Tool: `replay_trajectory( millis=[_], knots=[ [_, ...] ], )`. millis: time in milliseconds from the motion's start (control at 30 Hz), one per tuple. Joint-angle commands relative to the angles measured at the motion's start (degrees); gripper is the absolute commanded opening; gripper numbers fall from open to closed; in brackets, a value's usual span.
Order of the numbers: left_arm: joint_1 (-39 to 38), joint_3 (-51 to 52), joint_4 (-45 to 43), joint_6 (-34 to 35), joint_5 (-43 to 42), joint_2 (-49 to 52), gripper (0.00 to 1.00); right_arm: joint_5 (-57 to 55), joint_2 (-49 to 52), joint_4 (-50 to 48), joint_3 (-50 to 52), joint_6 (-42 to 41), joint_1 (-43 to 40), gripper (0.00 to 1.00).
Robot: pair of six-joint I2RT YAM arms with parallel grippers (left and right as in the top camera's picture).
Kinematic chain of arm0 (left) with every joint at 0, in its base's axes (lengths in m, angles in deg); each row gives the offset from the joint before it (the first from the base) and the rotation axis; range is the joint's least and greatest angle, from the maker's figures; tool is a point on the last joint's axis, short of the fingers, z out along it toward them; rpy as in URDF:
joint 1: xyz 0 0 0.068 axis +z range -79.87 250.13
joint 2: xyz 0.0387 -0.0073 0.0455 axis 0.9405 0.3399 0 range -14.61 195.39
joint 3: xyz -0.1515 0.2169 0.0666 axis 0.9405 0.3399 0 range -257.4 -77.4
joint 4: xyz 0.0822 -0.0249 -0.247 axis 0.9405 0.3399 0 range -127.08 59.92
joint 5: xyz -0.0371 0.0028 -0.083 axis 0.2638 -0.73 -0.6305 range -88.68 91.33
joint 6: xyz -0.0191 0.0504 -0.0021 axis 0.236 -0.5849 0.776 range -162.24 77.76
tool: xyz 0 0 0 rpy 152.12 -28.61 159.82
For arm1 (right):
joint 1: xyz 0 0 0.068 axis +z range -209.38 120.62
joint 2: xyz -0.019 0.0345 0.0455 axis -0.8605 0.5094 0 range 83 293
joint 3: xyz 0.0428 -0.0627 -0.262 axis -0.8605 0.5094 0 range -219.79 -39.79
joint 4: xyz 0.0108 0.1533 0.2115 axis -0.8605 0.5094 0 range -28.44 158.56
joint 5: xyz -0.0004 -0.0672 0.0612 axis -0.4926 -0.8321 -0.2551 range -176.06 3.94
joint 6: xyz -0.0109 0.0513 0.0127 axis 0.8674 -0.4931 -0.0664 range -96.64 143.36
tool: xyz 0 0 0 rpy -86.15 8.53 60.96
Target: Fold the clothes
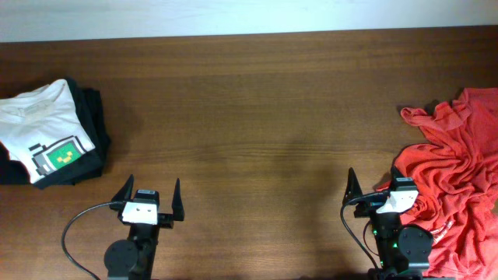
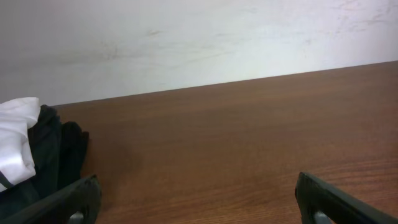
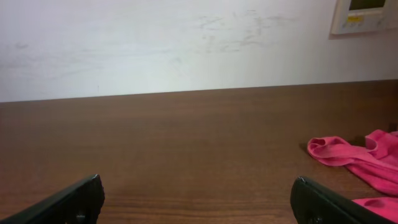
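I read the left tool [image 1: 152, 187] and right tool [image 1: 379, 185] as spread wide, gripping nothing. The orange-red T-shirt [image 1: 459, 155] lies crumpled at the right edge of the bench [image 1: 249, 101], just beside the right tool. 1 white T-shirt [image 1: 47, 124] sits folded at far left.

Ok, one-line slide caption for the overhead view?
Left gripper and right gripper open and empty; orange-red T-shirt crumpled by the right arm, white T-shirt on black garments opposite.
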Motion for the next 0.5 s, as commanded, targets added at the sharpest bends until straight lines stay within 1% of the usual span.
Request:
replay_trajectory(
  millis=[0, 33, 100, 167, 267, 400, 433, 467],
  knots=[
    [-0.17, 0.04, 0.11, 2.23, 0.35, -0.44, 0.99, 0.17, -0.24, -0.07, 0.22, -1.73, 0.35, 0.99],
    [-0.17, -0.68, 0.37, 4.57, 0.35, -0.33, 0.99, 0.13, -0.20, 1.57, -0.35, -1.70, 0.35, 0.99],
    [-0.17, -2.49, 0.52, 5.75, 0.28, 0.79, 0.99, -0.13, 0.66, 5.14, -2.78, -1.70, 0.28, 0.99],
    [-0.17, -7.06, 3.78, 5.81, -0.76, 3.67, 0.99, -1.57, 3.56, 9.16, -7.23, -1.70, 0.26, 0.99],
    [-0.17, -15.47, 10.78, 5.79, -0.68, 10.23, 0.99, -1.81, 12.09, 15.30, -16.37, -1.70, 0.26, 0.99],
    [-0.17, -24.92, 17.70, 5.79, -0.72, 19.61, 0.99, -1.84, 25.24, 28.04, -30.01, -1.70, 0.24, 0.99],
    [-0.17, -27.82, 19.82, 5.79, -0.74, 22.51, 0.99, -1.88, 30.71, 33.51, -35.12, -1.70, 0.24, 0.99],
    [-0.17, -29.59, 21.07, 5.79, -0.74, 24.37, 0.99, -1.90, 33.66, 36.22, -37.64, -1.68, 0.24, 0.99]
  ],
)
